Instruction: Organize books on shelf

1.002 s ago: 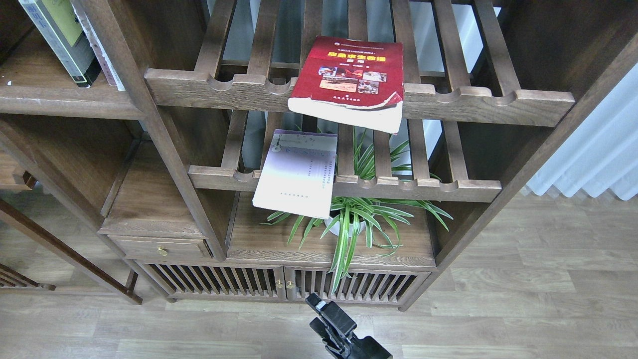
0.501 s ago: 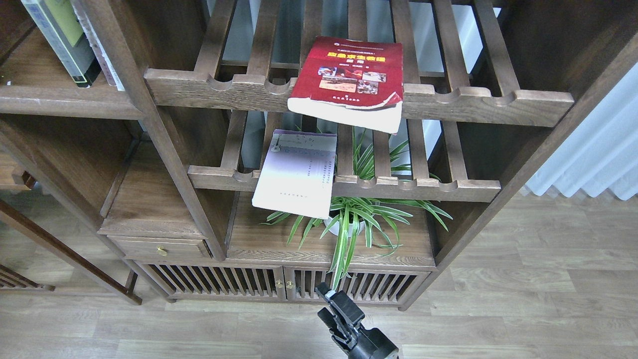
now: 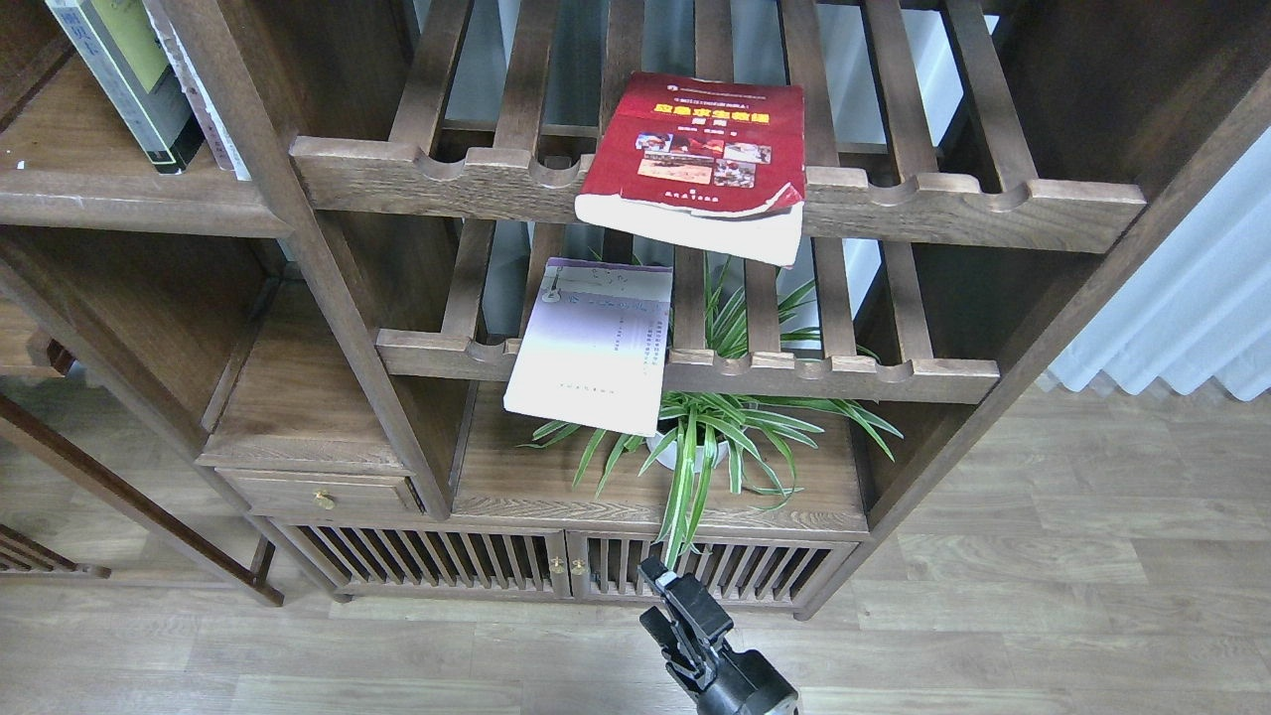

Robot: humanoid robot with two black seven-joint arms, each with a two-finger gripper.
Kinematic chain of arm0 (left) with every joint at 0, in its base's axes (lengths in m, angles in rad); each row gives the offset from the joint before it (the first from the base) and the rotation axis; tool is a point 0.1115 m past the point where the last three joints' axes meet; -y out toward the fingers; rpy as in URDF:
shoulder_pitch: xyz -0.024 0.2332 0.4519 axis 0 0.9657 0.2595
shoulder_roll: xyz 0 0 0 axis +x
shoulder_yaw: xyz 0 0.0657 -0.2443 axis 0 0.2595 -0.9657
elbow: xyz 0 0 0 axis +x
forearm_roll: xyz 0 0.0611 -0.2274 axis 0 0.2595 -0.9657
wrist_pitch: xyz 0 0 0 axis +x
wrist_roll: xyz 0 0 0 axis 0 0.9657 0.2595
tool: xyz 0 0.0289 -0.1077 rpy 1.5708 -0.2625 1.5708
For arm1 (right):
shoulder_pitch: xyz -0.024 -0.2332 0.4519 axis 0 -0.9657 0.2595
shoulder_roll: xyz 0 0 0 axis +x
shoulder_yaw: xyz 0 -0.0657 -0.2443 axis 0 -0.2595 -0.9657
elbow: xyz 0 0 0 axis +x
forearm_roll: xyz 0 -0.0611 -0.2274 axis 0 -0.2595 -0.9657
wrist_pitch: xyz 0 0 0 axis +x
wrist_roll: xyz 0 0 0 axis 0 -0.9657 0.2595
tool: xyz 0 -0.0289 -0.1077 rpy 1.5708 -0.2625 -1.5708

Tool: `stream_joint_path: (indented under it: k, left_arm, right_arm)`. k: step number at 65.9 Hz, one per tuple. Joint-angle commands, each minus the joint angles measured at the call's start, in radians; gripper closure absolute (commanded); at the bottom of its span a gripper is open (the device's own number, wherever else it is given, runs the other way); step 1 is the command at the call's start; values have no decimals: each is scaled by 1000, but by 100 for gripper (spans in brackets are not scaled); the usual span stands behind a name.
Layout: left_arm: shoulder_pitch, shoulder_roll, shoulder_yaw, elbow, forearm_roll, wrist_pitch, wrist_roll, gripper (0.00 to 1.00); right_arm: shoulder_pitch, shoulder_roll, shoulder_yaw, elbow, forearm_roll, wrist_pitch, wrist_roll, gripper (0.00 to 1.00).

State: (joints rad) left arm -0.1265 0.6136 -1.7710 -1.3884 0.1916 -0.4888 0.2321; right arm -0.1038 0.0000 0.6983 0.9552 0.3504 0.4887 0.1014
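Only one arm shows, rising from the bottom edge. Its gripper [image 3: 663,606] is small and dark, its jaws wide open; I cannot tell which arm it is. Four books counted: green-and-grey book and white book upright on the shelf [image 3: 119,199] (tops cut off), red book [image 3: 700,159] and lavender book [image 3: 596,343] overhanging slatted racks, both well above the gripper.

Thick book [image 3: 695,159] flat on upper slatted rack [image 3: 923,204], overhanging front rail. Second book [image 3: 591,343] on lower rack [image 3: 844,377], down-left, also overhanging. Potted plant [image 3: 710,437] below. Upright books [image 3: 134,79] on shelf [image 3: 129,204] far left. My tool [image 3: 675,611] low, before cabinet doors [image 3: 556,566].
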Motion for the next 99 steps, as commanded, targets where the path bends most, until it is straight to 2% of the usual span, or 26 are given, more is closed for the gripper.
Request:
stream_joint_path:
  k: [1, 22, 38, 53, 67, 80, 91, 99]
  left_arm:
    - [44, -43, 10, 0, -6, 0, 1, 6]
    - [169, -199, 33, 12, -6, 0, 4, 6]
    - [242, -245, 38, 23, -6, 0, 1, 6]
    - [258, -255, 47, 58, -4, 0, 4, 6]
    - [281, -256, 47, 69, -4, 0, 4, 6]
    - [285, -256, 47, 75, -4, 0, 3, 6]
    - [286, -256, 47, 94, -4, 0, 3, 6]
    - [286, -256, 45, 109, -6, 0, 3, 6]
  right_arm:
    - [-10, 0, 26, 27, 30, 0, 11, 1]
    - [-28, 0, 38, 145, 78, 0, 12, 1]
    - [-53, -8, 116, 211, 78, 0, 12, 1]
    - [-1, -31, 336, 229, 82, 0, 9, 1]
    - [46, -71, 346, 359, 81, 0, 11, 1]
    - [81, -77, 357, 416, 79, 0, 12, 1]
    - [81, -150, 372, 448, 76, 0, 9, 1]
    - [50, -230, 371, 543, 50, 0, 8, 1]
